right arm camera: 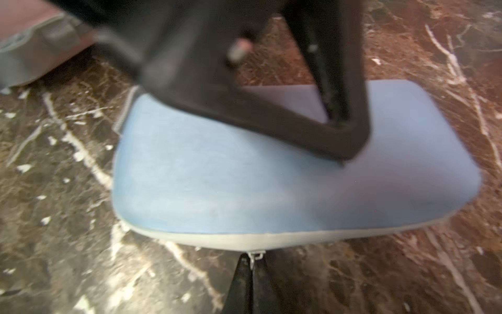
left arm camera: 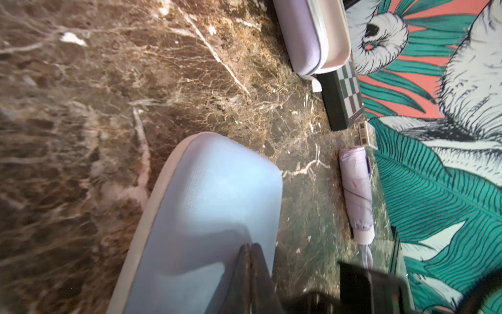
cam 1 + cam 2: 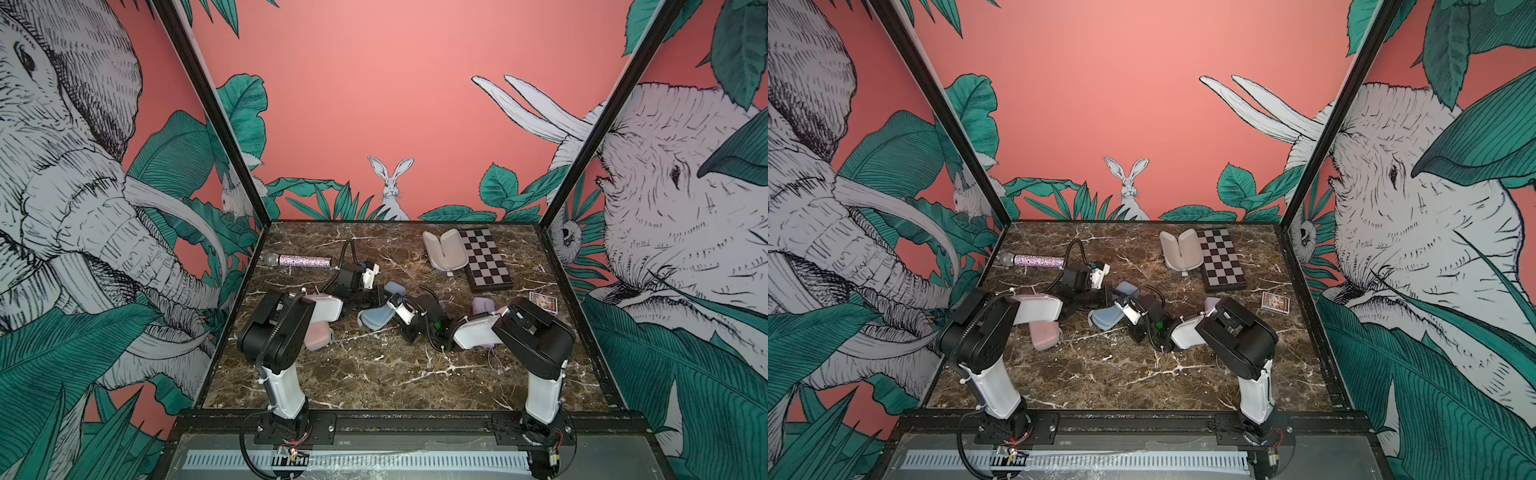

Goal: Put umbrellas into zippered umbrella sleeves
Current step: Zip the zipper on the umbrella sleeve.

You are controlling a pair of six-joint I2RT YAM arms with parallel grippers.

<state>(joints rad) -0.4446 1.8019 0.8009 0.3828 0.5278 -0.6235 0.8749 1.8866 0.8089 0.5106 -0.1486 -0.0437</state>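
Oblong hard-shell zip cases: three – pastel pink case [image 3: 318, 338], light blue case [image 3: 376, 318], lilac case with pale inside [image 3: 444, 249]. Short folded pleated umbrellas in sight: one, lilac umbrella [image 2: 355, 195]. Glittery silver microphone [image 3: 305, 260]: one. Black-and-white checkered board [image 3: 486, 262]: one. Small printed card box [image 3: 543, 301]: one. Black-and-white robot arms: two, left arm [image 3: 282, 332], right arm [image 3: 536, 336]. Brown marble bench [image 3: 374, 374]: one.

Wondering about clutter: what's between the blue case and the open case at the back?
Nothing; bare marble separates the blue case and open case, shown in the left wrist view.

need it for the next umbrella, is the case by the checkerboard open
Open: the case lies spread, both pale insides showing.
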